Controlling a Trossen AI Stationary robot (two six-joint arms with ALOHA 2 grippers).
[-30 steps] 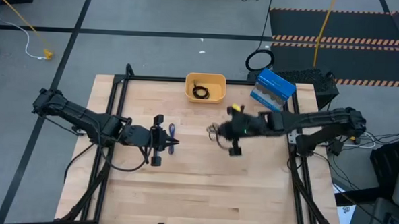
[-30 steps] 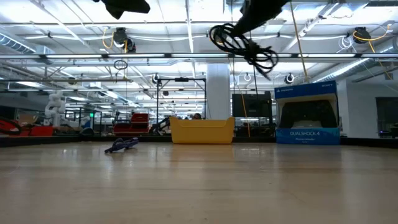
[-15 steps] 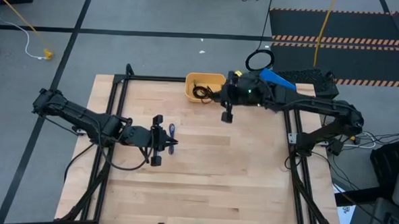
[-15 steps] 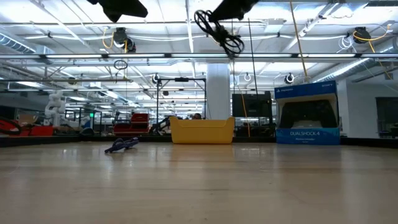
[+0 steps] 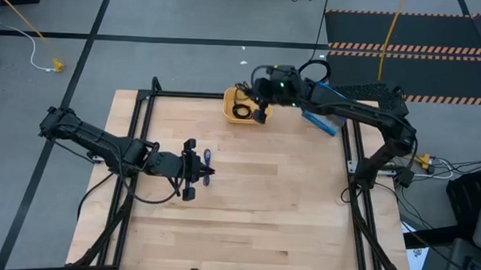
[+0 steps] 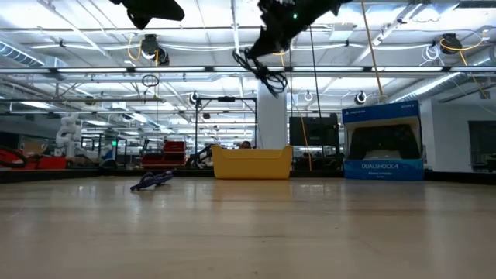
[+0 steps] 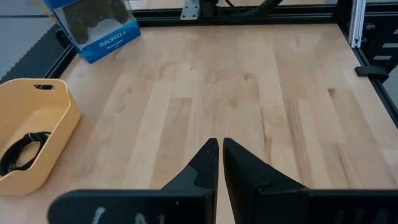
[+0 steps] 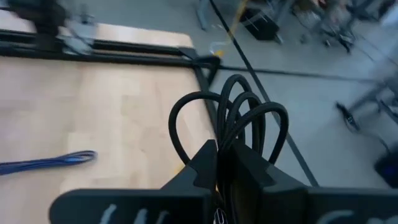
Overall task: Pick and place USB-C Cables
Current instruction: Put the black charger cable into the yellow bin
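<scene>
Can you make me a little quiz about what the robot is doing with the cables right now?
1. True or false: the right gripper is shut on a coiled black cable.
2. What lies in the yellow bin already? A) a black cable B) a purple-blue cable C) a controller box
3. Fill in: the purple-blue cable lies on the ____.

Key: 1 true; 2 A, the second black cable; 3 table, beside the left gripper, whose fingers are shut.

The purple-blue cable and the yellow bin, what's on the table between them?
Nothing: in the high view only bare wood separates the purple-blue cable from the yellow bin; the low view agrees.
</scene>
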